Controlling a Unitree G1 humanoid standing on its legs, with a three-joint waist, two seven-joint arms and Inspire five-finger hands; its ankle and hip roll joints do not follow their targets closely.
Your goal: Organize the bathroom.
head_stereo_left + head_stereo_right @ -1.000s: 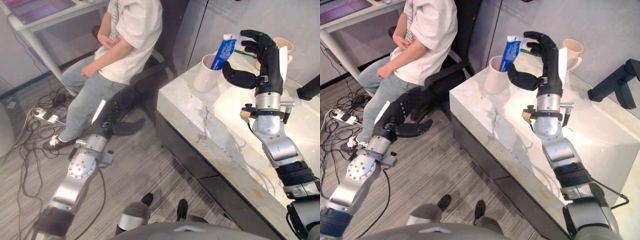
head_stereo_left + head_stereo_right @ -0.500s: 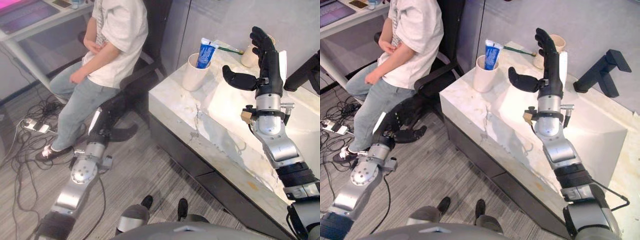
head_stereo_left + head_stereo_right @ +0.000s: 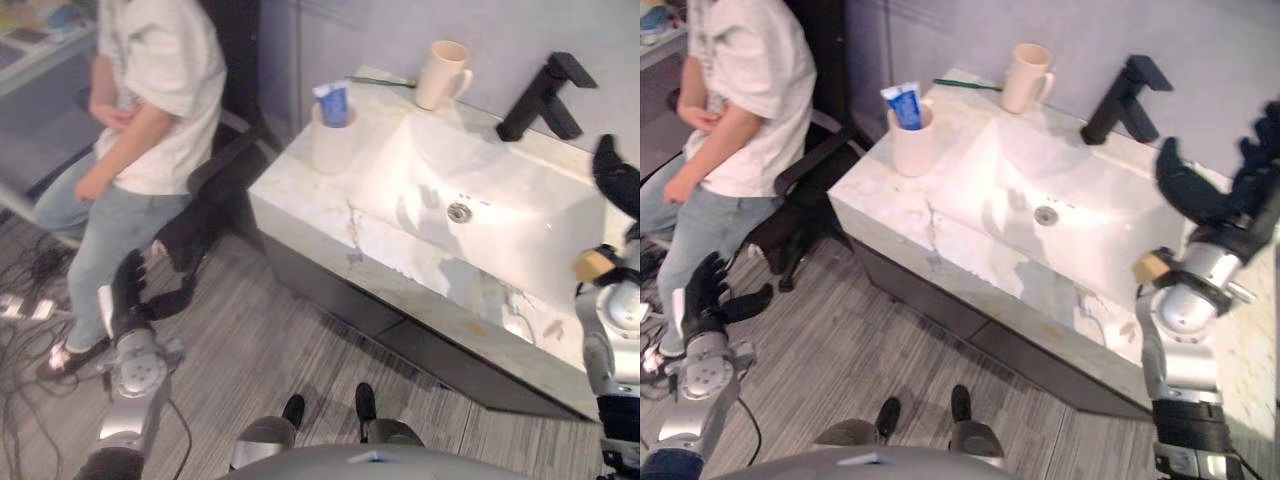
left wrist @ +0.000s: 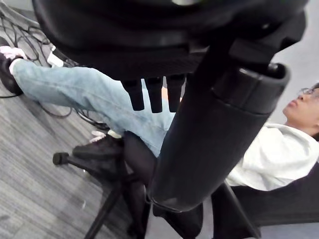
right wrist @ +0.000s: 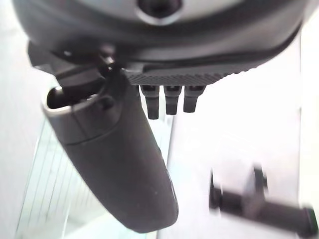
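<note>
Both robot hands, right (image 3: 1230,190) and left (image 3: 702,290), hang open-fingered; blue toothpaste tube (image 3: 906,105) stands upright in white cup (image 3: 912,145).

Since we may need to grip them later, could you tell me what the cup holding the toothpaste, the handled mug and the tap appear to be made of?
The cup looks like matte off-white ceramic or plastic; its plain, dull wall leaves that open. The mug seems to be glazed cream ceramic, judging by its thick rim and handle. The tap appears to be metal with a matte black finish, angular and without glare.
</note>
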